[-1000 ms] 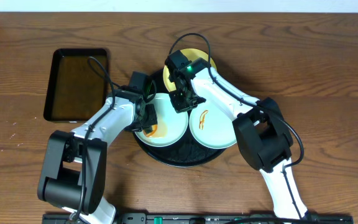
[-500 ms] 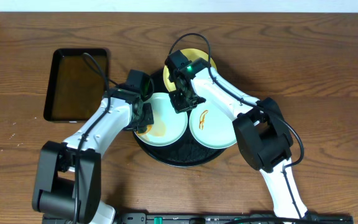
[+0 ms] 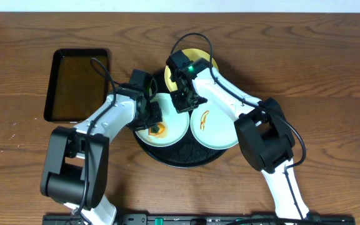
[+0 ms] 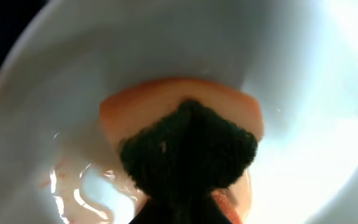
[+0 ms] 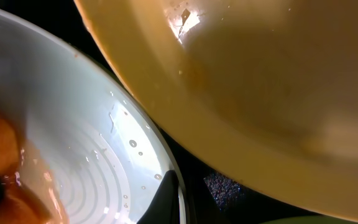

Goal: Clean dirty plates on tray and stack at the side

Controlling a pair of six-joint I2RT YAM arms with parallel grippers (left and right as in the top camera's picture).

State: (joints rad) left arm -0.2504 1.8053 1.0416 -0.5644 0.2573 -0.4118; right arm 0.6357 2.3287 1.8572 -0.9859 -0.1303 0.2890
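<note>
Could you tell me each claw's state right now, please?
Left claw: holding a dark sponge against the smeared mint plate.
Right claw: cannot be told; two fingers show at that plate's rim.

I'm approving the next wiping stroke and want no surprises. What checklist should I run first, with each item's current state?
1. The sponge touching the left mint plate: ok, it sits on the orange smear.
2. The left gripper holding the sponge: ok.
3. The right gripper steadying that plate's rim: cannot tell; both fingertips show at the rim.
4. The left mint plate clean: not ok, orange on it.
5. The right mint plate clean: not ok, orange streak.
6. Both mint plates on the round tray: ok.
</note>
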